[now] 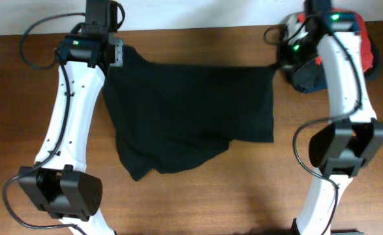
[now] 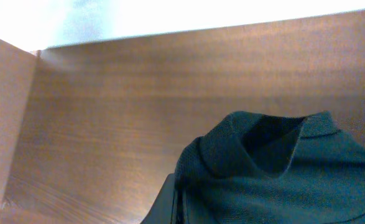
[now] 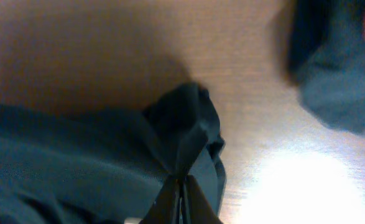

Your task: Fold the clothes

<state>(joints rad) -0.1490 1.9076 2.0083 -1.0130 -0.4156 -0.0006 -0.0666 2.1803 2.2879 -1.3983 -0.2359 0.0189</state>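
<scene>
Overhead, the clothes (image 1: 191, 111) are stretched out, far corners pinched by the left tool (image 1: 118, 57) and right tool (image 1: 281, 64). A joint fold nearward is likely called for.

Clothes (image 1: 191, 111) spread across the centre of the tabletop (image 1: 198, 202), left pincer (image 1: 116, 53) at their upper left corner, right pincer (image 1: 280, 64) at their upper right corner, heap of other garments (image 1: 368, 55) just right of it, upper right of frame

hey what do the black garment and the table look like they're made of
Black garment: soft matte fabric, possibly cotton or a blend; drapes and folds limply, fine texture showing in the left wrist view. Table: wood or wood-look laminate; brown grain streaks, faint sheen.
</scene>
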